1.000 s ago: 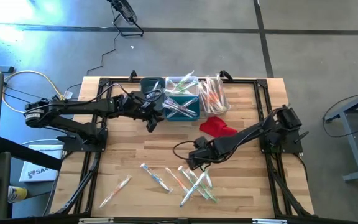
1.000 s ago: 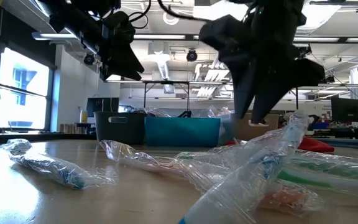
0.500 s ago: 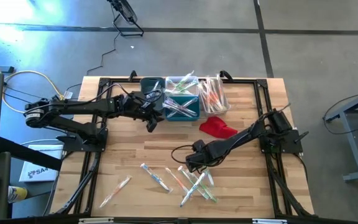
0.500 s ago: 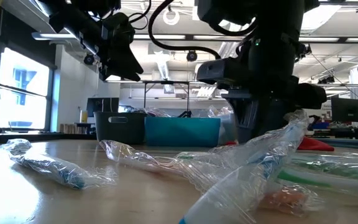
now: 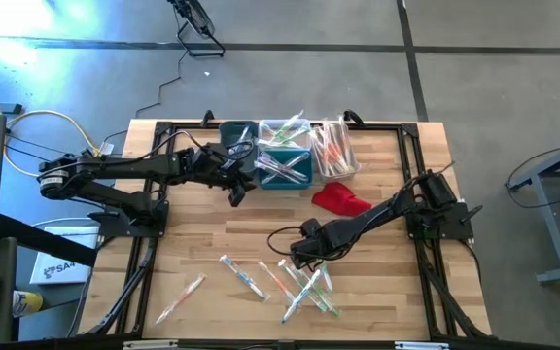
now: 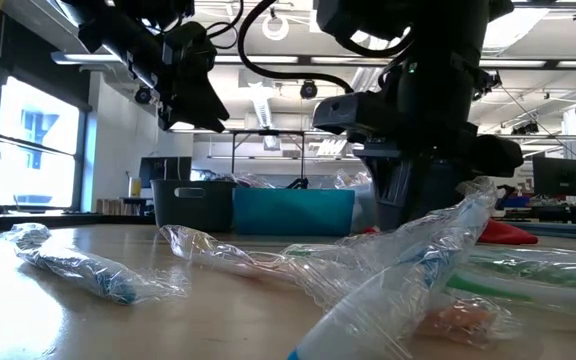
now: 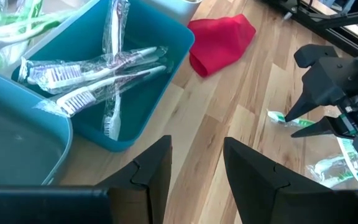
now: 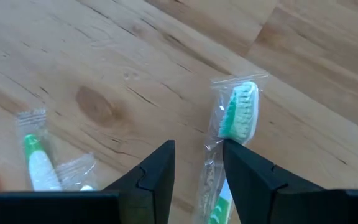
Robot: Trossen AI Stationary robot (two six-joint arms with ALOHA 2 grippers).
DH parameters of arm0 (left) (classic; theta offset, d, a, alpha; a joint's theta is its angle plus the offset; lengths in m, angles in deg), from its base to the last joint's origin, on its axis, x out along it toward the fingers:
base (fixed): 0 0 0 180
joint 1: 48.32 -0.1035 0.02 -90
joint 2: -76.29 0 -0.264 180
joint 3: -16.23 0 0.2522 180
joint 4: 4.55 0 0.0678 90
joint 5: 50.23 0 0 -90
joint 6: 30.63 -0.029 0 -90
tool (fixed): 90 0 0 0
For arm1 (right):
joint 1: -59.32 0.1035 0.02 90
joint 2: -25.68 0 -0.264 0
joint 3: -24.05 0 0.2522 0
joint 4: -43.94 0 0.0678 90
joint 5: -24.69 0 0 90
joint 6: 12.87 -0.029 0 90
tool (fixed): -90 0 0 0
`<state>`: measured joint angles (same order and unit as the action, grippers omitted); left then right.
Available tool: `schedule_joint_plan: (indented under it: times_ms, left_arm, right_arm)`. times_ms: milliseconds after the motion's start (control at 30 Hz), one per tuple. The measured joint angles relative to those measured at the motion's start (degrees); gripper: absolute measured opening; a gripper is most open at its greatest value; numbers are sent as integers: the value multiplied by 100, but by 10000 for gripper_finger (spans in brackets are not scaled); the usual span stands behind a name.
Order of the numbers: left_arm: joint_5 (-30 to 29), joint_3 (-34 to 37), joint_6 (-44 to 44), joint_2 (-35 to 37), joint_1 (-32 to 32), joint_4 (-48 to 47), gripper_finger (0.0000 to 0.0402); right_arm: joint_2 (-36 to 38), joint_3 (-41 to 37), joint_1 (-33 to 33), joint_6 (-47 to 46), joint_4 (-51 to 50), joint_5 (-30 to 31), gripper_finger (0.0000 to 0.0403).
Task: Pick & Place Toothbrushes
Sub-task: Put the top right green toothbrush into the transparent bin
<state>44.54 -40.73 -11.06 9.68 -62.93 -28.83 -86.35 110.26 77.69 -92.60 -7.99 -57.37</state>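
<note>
High view: the right hand (image 5: 302,255) hovers over the toothbrushes (image 5: 304,287) scattered at the counter's (image 5: 212,228) six o'clock; the left hand (image 5: 235,191) waits by the teal bin (image 5: 282,167).
Right wrist view: fingers parted, empty, beside a green-bristled toothbrush (image 8: 236,111). Light, slippery wrapper; pinch mid-handle

1. High view: straight down over the whole table (image 5: 212,243), both arms in sight.
2. Low view: at tabletop level, close to wrapped toothbrushes (image 6: 408,270), facing the bins (image 6: 293,212) and the room.
3. Left wrist view: down onto the teal bin (image 7: 160,68); it shares the red cloth (image 7: 219,40) with the high view.
4. Right wrist view: close above the table.
</note>
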Motion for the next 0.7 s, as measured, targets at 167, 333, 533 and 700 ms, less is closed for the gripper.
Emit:
schedule_joint_plan:
  times_ms: [167,333,533,700]
  left_arm:
    - [0,0,0,0,0,1,143]
    - [0,0,0,0,0,0,143]
    - [2,0,0,0,0,0,143]
    - [2,0,0,0,0,-2,143]
  right_arm:
    - [0,-2,0,29,-11,119,126]
    - [0,-4,-15,42,-15,212,95]
    - [0,-9,-42,128,-8,396,15]
    - [0,-9,-44,336,4,291,4]
